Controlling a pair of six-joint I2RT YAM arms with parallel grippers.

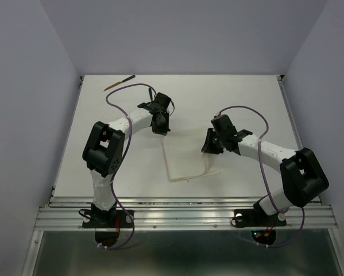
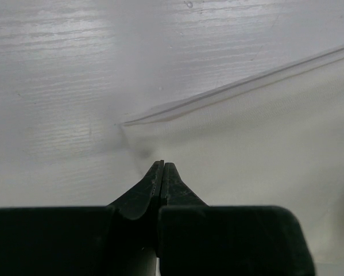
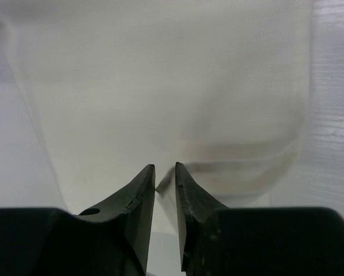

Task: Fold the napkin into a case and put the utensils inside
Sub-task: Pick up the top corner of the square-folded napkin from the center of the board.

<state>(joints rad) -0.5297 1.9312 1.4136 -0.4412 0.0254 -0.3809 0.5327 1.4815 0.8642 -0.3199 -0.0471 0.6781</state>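
Your left gripper (image 2: 162, 167) is clenched at the far-left corner of the napkin (image 1: 186, 158), which lies mid-tabletop; you cannot tell whether it pinches cloth. Your right gripper (image 3: 165, 168) has its jaws slightly parted over the napkin's right edge. A wooden utensil (image 1: 119, 83) lies near the tabletop's far-left corner.

Quick count from what I can see: one white napkin (image 1: 186, 164) on one table (image 1: 246, 86), plus two utensils up by the far edge, a dark one behind the left gripper and a brown wooden one, and I can't tell if another is tucked against it. Robot side, it's two arms (left arm (image 1: 105, 150), right arm (image 1: 301, 175)) and two grippers (left gripper (image 1: 160, 129), right gripper (image 1: 209, 147)), two fingers each. One purple cable (image 1: 128, 86) loops off each arm, so two.
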